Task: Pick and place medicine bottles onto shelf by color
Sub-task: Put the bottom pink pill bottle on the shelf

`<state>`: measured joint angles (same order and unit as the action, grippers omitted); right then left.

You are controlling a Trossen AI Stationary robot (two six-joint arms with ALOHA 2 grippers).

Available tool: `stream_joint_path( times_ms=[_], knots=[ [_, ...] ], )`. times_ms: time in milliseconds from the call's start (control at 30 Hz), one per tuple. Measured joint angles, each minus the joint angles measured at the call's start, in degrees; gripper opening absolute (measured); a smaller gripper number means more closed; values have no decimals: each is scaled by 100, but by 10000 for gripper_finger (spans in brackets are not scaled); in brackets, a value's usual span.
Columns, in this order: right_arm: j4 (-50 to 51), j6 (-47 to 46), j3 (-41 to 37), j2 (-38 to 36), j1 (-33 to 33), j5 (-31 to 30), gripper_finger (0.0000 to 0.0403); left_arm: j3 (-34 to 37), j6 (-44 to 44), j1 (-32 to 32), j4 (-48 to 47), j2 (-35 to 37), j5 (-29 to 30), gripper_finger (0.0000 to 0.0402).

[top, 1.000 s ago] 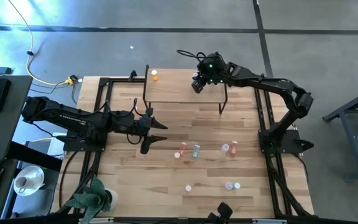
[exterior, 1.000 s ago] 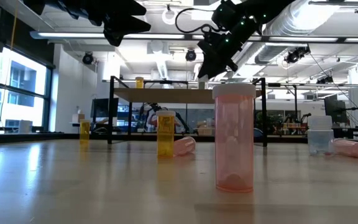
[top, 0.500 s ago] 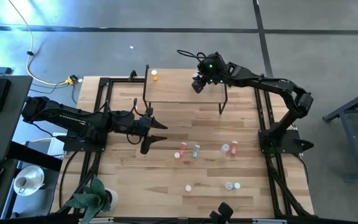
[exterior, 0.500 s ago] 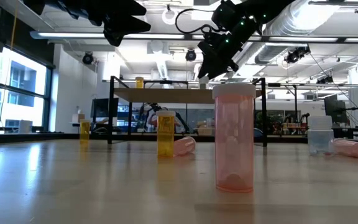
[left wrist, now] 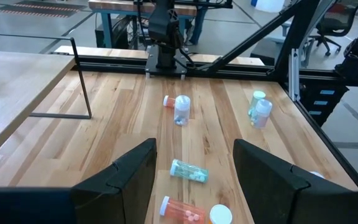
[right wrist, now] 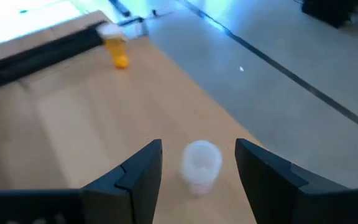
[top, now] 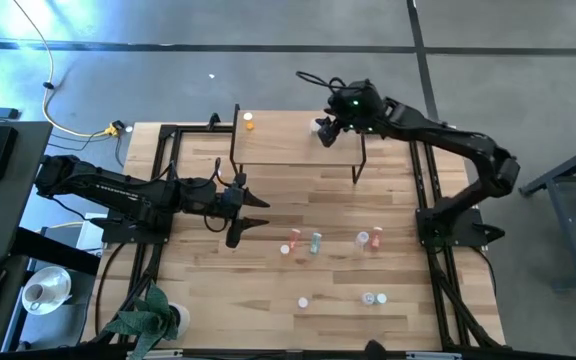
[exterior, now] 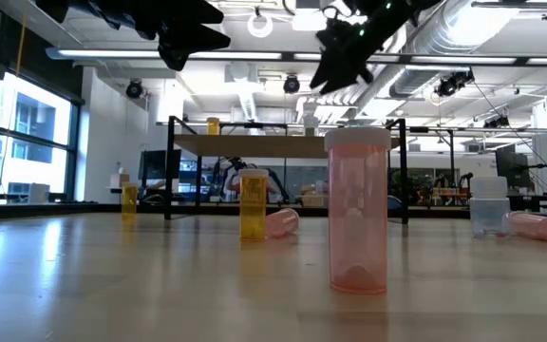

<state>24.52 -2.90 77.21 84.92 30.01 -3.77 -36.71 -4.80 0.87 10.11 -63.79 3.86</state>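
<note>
Light-wood shelf (top: 288,145), orange bottle (top: 249,122) and pale bottle (top: 320,126) standing on it; right gripper (top: 334,128) released above the pale one; left gripper (top: 255,215) spread, empty

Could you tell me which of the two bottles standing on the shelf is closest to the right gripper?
The pale, white-capped bottle a little right of the shelf's middle, just below the open right gripper. The other one, the orange bottle, stands far off at the left end.
</note>
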Motion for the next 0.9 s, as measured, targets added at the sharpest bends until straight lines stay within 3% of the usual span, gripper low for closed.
stream_joint_path(
  times_ms=[367, 667, 900],
  knots=[
    [1022, 517, -208, -916, -1149, -56, 194, -2, 0, -163, 45, -205, -195, 202],
    [721, 66, -1504, -1902, -1926, -712, 194, -2, 142, -364, 564, -784, -239, 202],
    [-1, -371, -2374, -2493, -2700, -828, 194, -3, 127, -402, 1784, -1404, -1019, 202]
  ],
)
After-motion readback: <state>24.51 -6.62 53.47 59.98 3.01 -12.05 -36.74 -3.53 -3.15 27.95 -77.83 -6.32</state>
